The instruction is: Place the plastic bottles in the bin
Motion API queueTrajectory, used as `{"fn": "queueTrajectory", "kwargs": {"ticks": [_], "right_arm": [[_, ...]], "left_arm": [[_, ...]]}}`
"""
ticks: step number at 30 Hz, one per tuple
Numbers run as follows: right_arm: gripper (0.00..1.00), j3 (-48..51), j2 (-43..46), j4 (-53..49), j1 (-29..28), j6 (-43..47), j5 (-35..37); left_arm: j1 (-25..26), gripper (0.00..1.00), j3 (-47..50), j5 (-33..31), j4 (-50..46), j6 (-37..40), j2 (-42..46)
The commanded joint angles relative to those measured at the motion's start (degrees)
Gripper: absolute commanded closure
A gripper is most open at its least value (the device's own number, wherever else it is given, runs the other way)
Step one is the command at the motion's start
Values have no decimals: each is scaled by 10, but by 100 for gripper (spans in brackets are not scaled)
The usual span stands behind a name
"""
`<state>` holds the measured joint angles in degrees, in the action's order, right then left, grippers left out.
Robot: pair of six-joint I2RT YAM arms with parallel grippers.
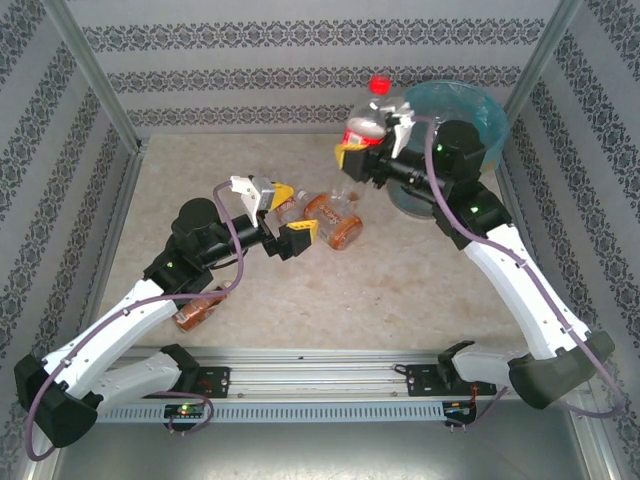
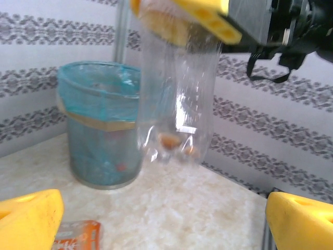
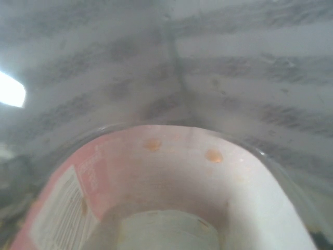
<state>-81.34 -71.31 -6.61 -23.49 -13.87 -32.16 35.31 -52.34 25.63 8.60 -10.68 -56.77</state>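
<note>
The table (image 1: 400,300) had a pale, mottled stone-like top. The walls (image 1: 300,40) around it were papered in grey patterned stripes.

The bin (image 1: 478,98) stood at the far right corner. It was a round bucket lined with a thin, crinkled blue bag (image 2: 99,78) folded over the rim, and small coloured shapes showed faintly through its side.

The held bottle (image 1: 368,125) was the largest of the plastic bottles. It was clear and smooth-sided, with a red cap (image 1: 379,85) on top and a red-and-white label. From the right wrist that label (image 3: 67,208) showed a white panel of print, too blurred to read. The right gripper (image 1: 378,138) was pinching this bottle by its upper body, a yellow finger (image 2: 197,21) pressed to the plastic. The bottle (image 2: 177,104) hung base-down above the table, just left of the bin's rim, with a few orange drops at its bottom.

The left gripper (image 1: 277,213) was spread wide and held nothing, its yellow fingertips (image 2: 28,219) well apart. A brownish bottle (image 1: 290,203) lay on the table around those fingers, and an orange bottle (image 1: 335,220) lay just beside it. A third bottle (image 1: 200,308) lay partly hidden under the left arm. From the left wrist an orange label (image 2: 78,234) showed white lettering that I could not make out.
</note>
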Motion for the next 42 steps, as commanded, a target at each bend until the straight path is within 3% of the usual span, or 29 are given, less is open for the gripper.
{"fn": "queueTrajectory", "kwargs": {"ticks": [1,6,12,25,36,42], "right_arm": [[55,-19,-3,13,40,-35,30],[55,-29,-1,5,91,-18,76],[55,-99,-33,-40,128,89,192],[56,-139,-173,18,179,226,421],[54,-120,-252,29,255,233,455],[54,-122,-300,23,283,225,440]], "left_arm": [[4,0,0,-49,-30,26,7],[4,0,-3,-64,-41,36,0],[4,0,-1,-66,-39,36,-10],[4,0,13,-82,-36,36,-14],[4,0,20,-90,-49,36,-7],[4,0,26,-95,-41,35,-12]]}}
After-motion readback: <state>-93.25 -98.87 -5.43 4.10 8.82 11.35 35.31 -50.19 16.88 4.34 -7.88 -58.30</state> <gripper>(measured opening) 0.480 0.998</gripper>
